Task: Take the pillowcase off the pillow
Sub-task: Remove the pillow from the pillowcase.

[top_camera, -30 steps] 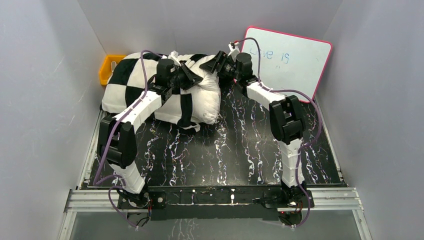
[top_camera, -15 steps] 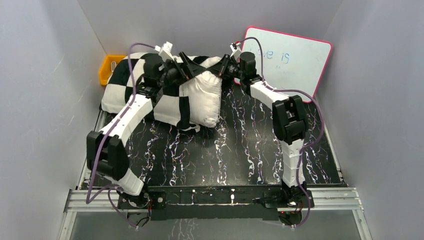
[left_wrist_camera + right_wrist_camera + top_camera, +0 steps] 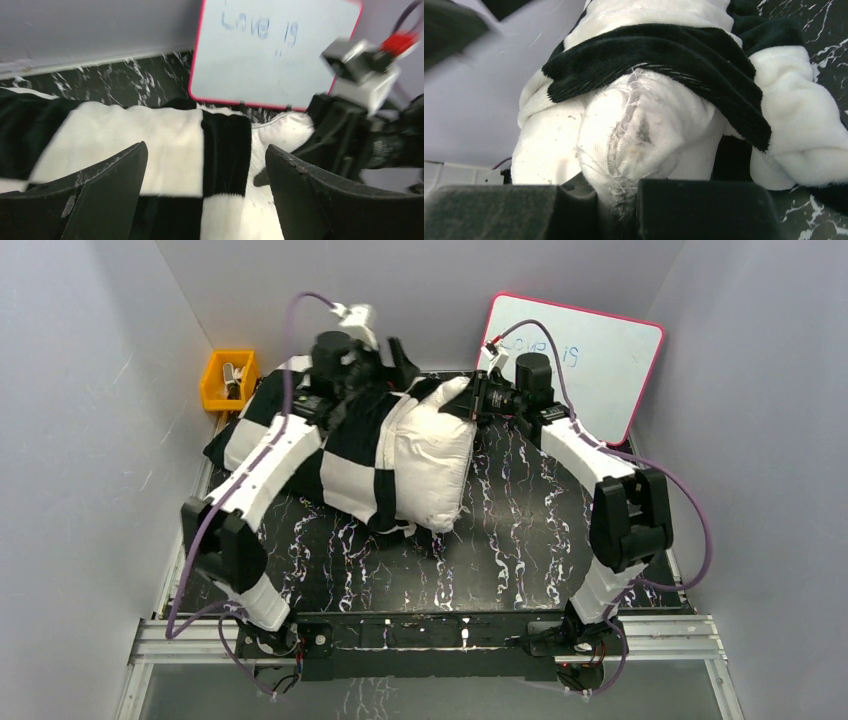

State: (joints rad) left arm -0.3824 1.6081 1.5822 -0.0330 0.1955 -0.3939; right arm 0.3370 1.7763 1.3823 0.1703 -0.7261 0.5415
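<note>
1. Top view: the pillow (image 3: pixel 432 465) lies toward 10 to 11 o'clock on the table (image 3: pixel 530 540), with its bare white end turned to the centre. The pillowcase (image 3: pixel 345 465) covers the rest, out toward 9 o'clock. The right gripper (image 3: pixel 470 402) meets the pillow's far corner near 12 o'clock. The left gripper (image 3: pixel 390 355) hovers over the pillowcase's far edge at 11 o'clock. A whiteboard (image 3: pixel 590 355) leans at 1 o'clock, and an orange bin (image 3: pixel 222 380) sits at 10 o'clock.

2. Left wrist view: the jaws are spread wide and hold nothing. Checkered fabric lies below and between them at 6 o'clock. The right gripper shows at 3 o'clock on the white corner.

3. Right wrist view: the jaws are clenched on the pillow's frayed corner seam at 6 o'clock. The pillowcase's black hem is bunched across from 12 to 2 o'clock, clear of the pinch.

4. Risks, as I judge them:
   - If the left jaws bite deep, they could take stuffing along with the fabric, and the two arms would then only stretch the pillow between them.
   - The right grip sits on a small, worn seam. A hard pull from 9 o'clock could slip it free or tear it further.
   - Lifting the pillowcase near 12 o'clock risks knocking the whiteboard.
</note>
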